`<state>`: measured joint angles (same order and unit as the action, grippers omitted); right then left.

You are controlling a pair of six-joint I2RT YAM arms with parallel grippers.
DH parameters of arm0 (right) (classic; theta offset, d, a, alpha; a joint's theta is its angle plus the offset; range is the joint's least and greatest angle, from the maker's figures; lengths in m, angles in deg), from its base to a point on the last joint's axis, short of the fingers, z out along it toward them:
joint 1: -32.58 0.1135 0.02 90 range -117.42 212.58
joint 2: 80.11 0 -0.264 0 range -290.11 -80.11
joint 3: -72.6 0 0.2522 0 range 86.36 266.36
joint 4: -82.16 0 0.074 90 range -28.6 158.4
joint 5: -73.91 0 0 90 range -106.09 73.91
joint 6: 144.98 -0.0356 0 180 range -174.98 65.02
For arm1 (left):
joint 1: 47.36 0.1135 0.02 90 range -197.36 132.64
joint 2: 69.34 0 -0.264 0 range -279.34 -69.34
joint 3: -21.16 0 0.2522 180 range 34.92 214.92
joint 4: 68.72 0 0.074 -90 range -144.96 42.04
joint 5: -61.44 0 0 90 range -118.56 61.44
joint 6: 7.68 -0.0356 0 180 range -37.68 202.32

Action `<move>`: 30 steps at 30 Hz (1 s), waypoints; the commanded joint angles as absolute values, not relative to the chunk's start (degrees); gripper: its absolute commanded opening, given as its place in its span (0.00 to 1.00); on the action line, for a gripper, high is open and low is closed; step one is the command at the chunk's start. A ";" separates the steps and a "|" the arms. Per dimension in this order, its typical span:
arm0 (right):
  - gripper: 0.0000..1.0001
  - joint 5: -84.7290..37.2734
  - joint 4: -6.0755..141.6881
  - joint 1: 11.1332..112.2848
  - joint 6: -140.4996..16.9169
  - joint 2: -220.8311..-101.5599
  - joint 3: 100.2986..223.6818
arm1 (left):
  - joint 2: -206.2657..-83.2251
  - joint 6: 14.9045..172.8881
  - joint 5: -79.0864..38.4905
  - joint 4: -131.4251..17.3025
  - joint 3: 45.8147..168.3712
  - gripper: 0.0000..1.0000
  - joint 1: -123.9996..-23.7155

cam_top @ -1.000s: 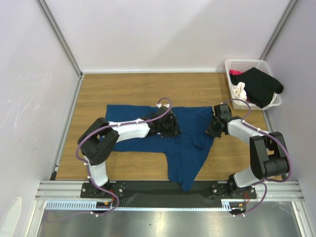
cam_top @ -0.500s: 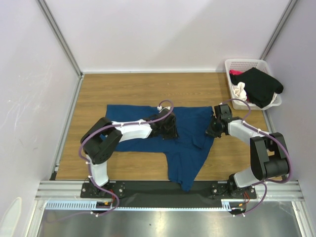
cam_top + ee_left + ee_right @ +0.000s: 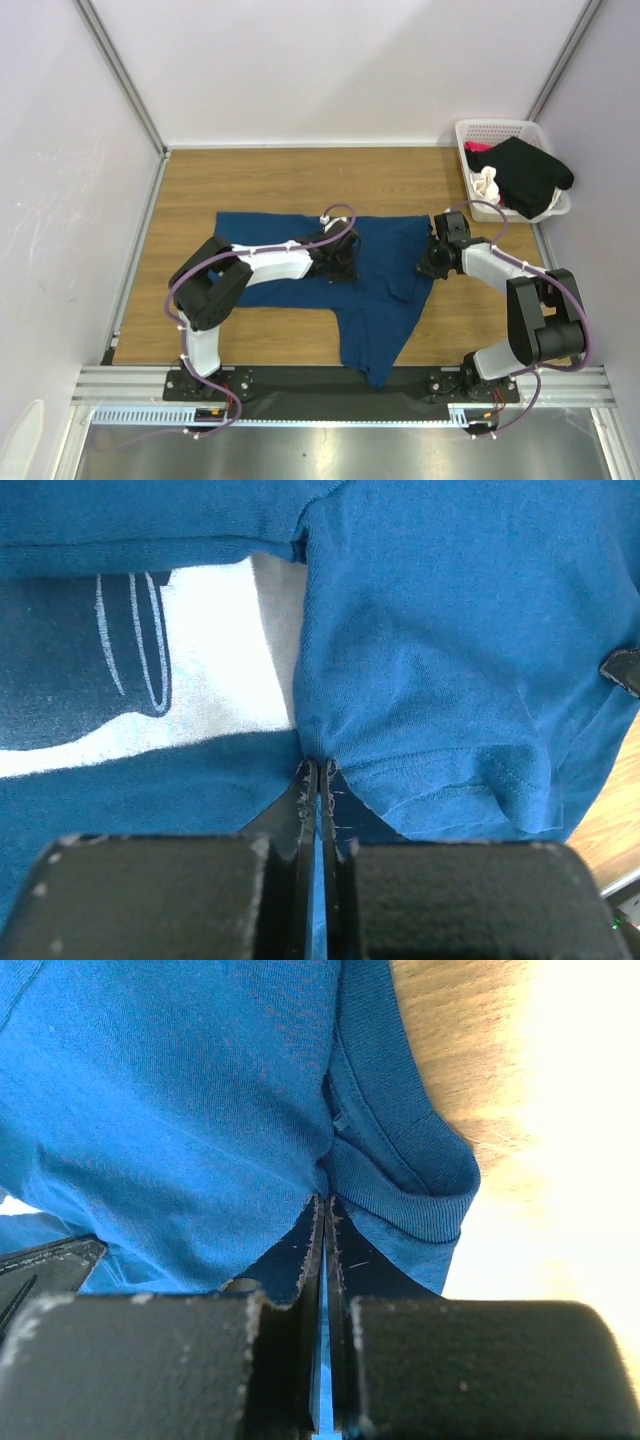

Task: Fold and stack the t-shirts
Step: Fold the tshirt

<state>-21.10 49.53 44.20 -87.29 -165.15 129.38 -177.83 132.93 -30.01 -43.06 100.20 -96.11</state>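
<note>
Left gripper (image 3: 318, 765) and right gripper (image 3: 325, 1200) each pinch tight a fold of the dark blue t-shirt (image 3: 375, 320) spread across the surface (image 3: 280, 180), probably to lift and fold it together

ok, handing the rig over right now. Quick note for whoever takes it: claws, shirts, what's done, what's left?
Left claw: shut, pinching the dark blue t-shirt at a stitched hem beside its white print.
Right claw: shut on the same shirt at its ribbed edge.
The shirt lies spread and rumpled on the table. A black t-shirt, cream cloth and pink cloth sit in the white basket, far right.
Done: both grips set.
Left: fold this shirt, then the basket ones, and stack them. No stack in view.
</note>
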 commanded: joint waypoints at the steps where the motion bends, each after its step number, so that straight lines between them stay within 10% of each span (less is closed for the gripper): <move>1: 0.00 -20.75 50.56 44.01 -86.62 -163.44 129.16 | -176.22 132.68 -32.95 -40.90 101.55 0.00 -96.58; 21: 0.00 -20.92 49.51 43.83 -85.65 -164.40 129.68 | -171.82 129.87 -31.82 -42.38 97.42 0.04 -96.40; 30: 0.41 -27.85 39.58 43.92 -81.35 -157.29 136.45 | -165.86 124.43 -32.51 -38.10 100.48 0.62 -96.49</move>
